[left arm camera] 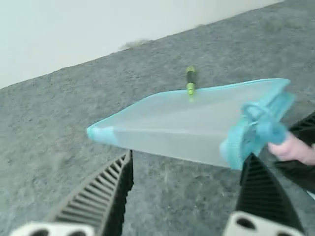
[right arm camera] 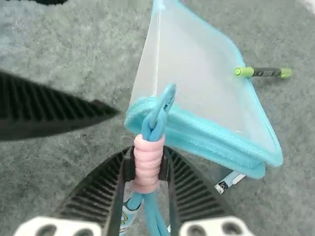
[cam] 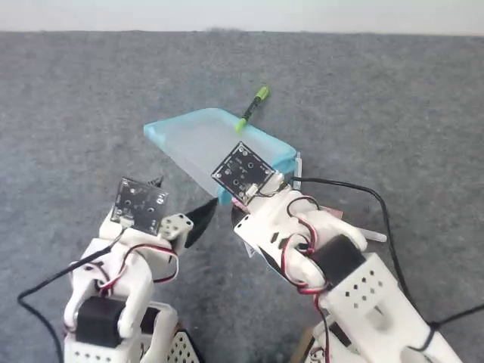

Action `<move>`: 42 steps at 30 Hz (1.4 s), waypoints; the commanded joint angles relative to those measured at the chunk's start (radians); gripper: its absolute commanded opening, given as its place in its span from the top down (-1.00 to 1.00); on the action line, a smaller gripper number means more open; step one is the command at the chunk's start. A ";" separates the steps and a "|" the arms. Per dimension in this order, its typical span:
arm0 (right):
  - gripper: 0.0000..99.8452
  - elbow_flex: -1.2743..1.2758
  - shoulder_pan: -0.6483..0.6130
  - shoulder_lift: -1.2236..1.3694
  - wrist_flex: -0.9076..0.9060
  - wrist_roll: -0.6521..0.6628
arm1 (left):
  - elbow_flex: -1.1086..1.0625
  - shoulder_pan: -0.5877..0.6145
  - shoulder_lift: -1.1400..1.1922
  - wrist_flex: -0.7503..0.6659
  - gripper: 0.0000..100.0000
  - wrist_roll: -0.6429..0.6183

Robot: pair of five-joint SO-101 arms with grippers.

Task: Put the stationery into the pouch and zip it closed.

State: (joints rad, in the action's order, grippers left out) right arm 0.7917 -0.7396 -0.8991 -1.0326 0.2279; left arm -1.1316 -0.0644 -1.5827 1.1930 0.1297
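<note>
Two arms stand over the grey mat [cam: 76, 98], and the blue pouch [cam: 204, 144] sits tilted between them, its zip end lifted higher than the rest. The right gripper [right arm camera: 146, 164] is pressed together on the pink pull tab [right arm camera: 147, 147], with the blue cord running down between its jaws. The left gripper [left arm camera: 189, 160] is spread wide just short of the pouch's near edge and touches nothing. A green pen [cam: 253, 108] lies on the mat beyond the pouch and outside it, one end at the far rim. I cannot tell whether it touches the pouch. A small white item [right arm camera: 229, 182] pokes out from under the pouch on the right arm's side, and I can't make out what it is. Nor can I see how far the zip is open.

To my eye the step in hand is giving the pouch a second hold. The left gripper would do best to close on the seamed edge away from the pull, not on the thin translucent wall, which looks likely to fold and slip. With that corner anchored, the right gripper can draw the tab along the line of the zip, not upward. The pouch now is held up by the tab alone, its far corner still resting on the mat. The pen needs to go in before any closing.
</note>
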 commanded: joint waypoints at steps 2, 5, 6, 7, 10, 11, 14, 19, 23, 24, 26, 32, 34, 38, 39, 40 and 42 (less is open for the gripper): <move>0.99 -0.057 -0.027 0.021 0.013 0.014 | -0.015 -0.025 -0.011 -0.018 0.33 0.012; 0.99 -0.061 -0.041 0.021 0.001 0.014 | -0.027 -0.025 -0.011 -0.029 0.33 0.025; 0.99 -0.066 -0.041 0.021 -0.005 0.014 | -0.027 -0.025 -0.011 -0.029 0.33 0.032; 0.99 -0.074 -0.041 0.021 -0.008 0.014 | -0.027 -0.025 -0.011 -0.028 0.33 0.035; 0.99 -0.080 -0.039 0.021 -0.008 0.014 | -0.033 -0.026 -0.011 -0.029 0.33 0.040; 0.99 -0.081 -0.039 0.021 -0.012 0.014 | -0.039 -0.026 -0.011 -0.032 0.33 0.040; 0.99 -0.107 -0.039 0.021 -0.045 0.014 | -0.061 -0.025 -0.011 -0.063 0.33 0.051; 0.99 -0.140 -0.039 0.021 -0.082 0.014 | -0.113 -0.025 -0.011 -0.114 0.33 0.061; 0.99 -0.138 -0.042 0.021 -0.087 0.014 | -0.119 -0.023 -0.011 -0.127 0.33 0.057; 0.99 -0.137 -0.047 0.021 -0.087 0.014 | -0.119 -0.023 -0.011 -0.127 0.33 0.057; 0.99 -0.135 -0.062 0.027 -0.091 0.014 | -0.119 -0.021 -0.011 -0.127 0.33 0.055; 0.99 -0.135 -0.102 0.022 -0.116 0.014 | -0.119 -0.015 -0.011 -0.144 0.33 0.025; 0.99 -0.137 -0.105 0.019 -0.133 0.014 | -0.120 0.021 -0.011 -0.150 0.33 0.029; 0.99 -0.137 -0.104 0.019 -0.143 0.014 | -0.143 0.075 -0.011 -0.175 0.33 0.048; 0.99 -0.137 -0.101 0.019 -0.143 0.015 | -0.157 0.084 -0.011 -0.190 0.33 0.049; 0.99 -0.137 -0.101 0.019 -0.143 0.015 | -0.173 0.087 -0.011 -0.203 0.33 0.051; 0.99 -0.137 -0.101 0.019 -0.157 0.017 | -0.191 0.087 -0.011 -0.216 0.33 0.072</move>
State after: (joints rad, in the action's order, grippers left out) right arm 0.7196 -0.8332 -0.8730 -1.1707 0.2294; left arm -1.3249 0.0031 -1.5873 1.0226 0.1803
